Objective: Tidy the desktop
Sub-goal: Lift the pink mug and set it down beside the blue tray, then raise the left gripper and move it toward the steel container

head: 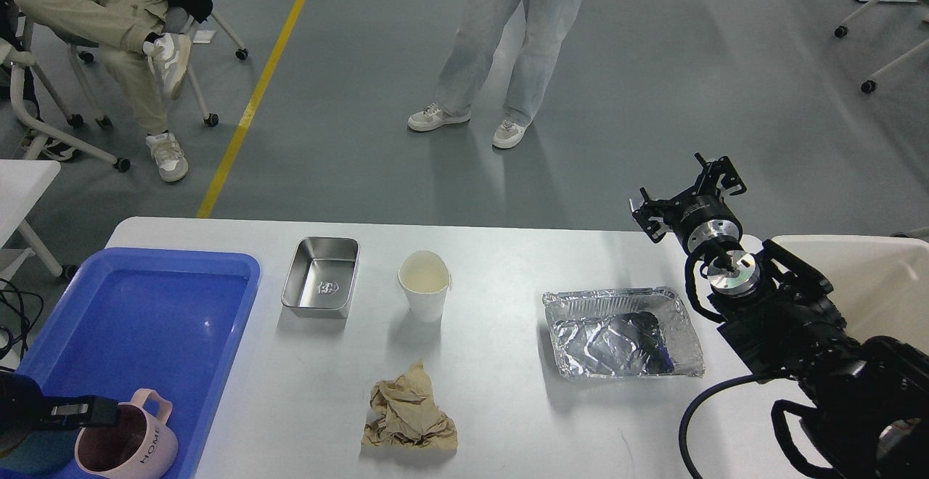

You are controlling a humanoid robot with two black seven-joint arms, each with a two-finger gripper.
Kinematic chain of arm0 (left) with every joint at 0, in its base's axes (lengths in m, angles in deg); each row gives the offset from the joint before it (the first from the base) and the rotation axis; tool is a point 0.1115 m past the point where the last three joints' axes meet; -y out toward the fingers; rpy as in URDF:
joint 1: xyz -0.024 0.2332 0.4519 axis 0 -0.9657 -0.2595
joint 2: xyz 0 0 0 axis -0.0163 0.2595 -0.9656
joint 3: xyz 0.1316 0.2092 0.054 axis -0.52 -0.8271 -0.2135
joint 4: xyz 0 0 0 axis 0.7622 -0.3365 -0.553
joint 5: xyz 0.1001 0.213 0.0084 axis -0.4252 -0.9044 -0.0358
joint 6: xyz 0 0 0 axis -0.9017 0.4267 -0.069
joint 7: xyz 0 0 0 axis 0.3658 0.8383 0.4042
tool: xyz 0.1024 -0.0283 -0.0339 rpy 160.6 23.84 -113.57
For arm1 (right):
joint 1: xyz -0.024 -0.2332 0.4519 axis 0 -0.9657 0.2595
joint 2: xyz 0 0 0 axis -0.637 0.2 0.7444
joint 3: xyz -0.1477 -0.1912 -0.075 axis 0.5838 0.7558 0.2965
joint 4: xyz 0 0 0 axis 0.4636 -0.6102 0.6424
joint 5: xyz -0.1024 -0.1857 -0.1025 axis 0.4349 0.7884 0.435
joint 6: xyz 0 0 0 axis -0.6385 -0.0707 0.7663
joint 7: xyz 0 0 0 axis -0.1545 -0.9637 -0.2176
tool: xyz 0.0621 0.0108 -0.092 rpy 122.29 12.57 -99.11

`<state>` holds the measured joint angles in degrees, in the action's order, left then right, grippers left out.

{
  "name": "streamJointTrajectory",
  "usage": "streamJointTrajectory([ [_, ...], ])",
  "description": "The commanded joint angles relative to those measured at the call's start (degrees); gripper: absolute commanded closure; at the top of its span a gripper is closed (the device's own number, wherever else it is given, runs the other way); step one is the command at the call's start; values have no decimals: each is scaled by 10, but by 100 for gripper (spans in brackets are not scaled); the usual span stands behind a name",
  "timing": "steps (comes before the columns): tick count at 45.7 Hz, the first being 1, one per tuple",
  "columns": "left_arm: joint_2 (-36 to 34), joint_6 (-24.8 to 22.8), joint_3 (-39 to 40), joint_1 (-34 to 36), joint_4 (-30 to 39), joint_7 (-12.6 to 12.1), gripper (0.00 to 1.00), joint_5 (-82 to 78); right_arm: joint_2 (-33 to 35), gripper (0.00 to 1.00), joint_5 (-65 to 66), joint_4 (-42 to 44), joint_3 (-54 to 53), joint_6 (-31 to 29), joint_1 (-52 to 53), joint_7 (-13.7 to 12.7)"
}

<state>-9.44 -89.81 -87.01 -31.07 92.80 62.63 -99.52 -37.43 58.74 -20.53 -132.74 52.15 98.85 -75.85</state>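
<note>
white-grey rectangular table [493, 399] | carrying: blue plastic tray [138, 319] | rectangular steel pan [321, 276] | white paper cup [424, 284] | crumpled brown paper [408, 412] | crinkled foil tray [623, 332]

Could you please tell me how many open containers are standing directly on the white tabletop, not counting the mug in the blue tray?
4: the blue tray at the left, a steel tin toward the left, a paper cup in the middle, and a foil tray on the right. None appears hidden.

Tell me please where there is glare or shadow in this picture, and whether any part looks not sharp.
In the head view, glare sits on the foil tray and a small bright spot on the blue tray. The paper cup and steel pan cast soft shadows toward the near edge of the desktop. The scene is mostly sharp; the right gripper is dark, its fingers clear against the floor.
</note>
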Motion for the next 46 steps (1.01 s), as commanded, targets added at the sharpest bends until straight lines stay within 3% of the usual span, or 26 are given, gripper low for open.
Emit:
streamJointTrajectory([
  [1,-6,-1,0,4,25,1,26,-1,0,0,0,0,1,0,0,0],
  [9,-35,-8,23,15,71,0,21,-2,0,0,0,0,0,0,2,0],
  [20,-80,-116,163,27,102,0,20,1,-1,0,0,0,0,0,2,0],
  [26,-103,-148,219,38,102,2,20,9,-2,0,0,0,0,0,0,0],
  [38,-150,-161,244,134,98,6,19,35,-2,0,0,0,0,0,0,0],
  [46,-167,-169,247,161,96,7,18,53,-3,0,0,0,1,0,2,0],
])
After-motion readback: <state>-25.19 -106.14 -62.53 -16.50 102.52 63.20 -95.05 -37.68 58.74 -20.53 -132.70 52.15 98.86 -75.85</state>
